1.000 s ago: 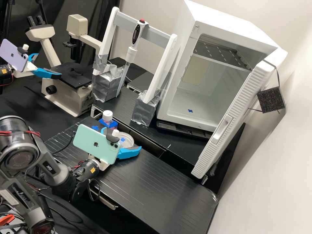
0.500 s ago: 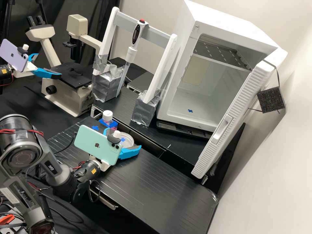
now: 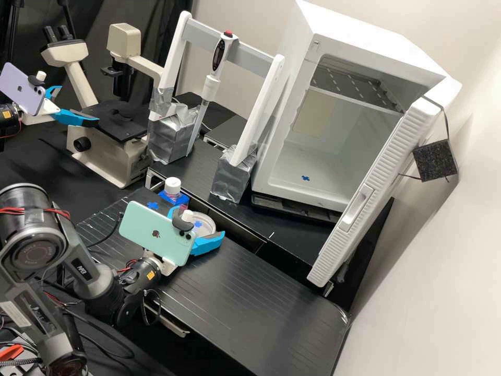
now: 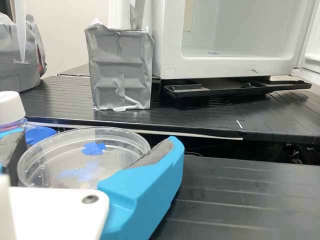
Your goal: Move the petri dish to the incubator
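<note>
Petri dish (image 3: 206, 221), one, clear and round, lying flat on the near black bench (image 3: 261, 303), between the two blue fingers (image 3: 209, 244) of the white gripper (image 3: 197, 222). Jaws: set wide, at the breadth of the dish, their dark pads up against its wall on opposite sides, so that they hold it. Blue tape shows within the round of the dish (whether on it or under it, cannot tell). Phone (image 3: 156, 232), one, pale green, mounted above the gripper and tilted. Bottle (image 3: 173, 186), one, white cap, pinkish contents, blue about its lower part, upright just beside the dish. Tape cross (image 3: 152, 206), one, blue, stuck to the near bench by the bottle. Back bench (image 3: 284, 245), black, across a dark gap from the near one. Rack (image 3: 258, 112), white uprights with a grey crossbar, its two feet (image 3: 229, 180) bound in silver tape. Pipette (image 3: 210, 86), one, white with a red button, hanging tip down at the crossbar. Incubator (image 3: 376, 44), one, white, on the back bench, door (image 3: 376, 183) wide open; a perforated shelf (image 3: 355, 86) in its upper part, a blue cross (image 3: 305, 178) on its floor. Block (image 3: 436, 161), one, black and rough, strapped to the door. Microscope (image 3: 107, 156), one, beige with a black stage, beyond the near bench.
</note>
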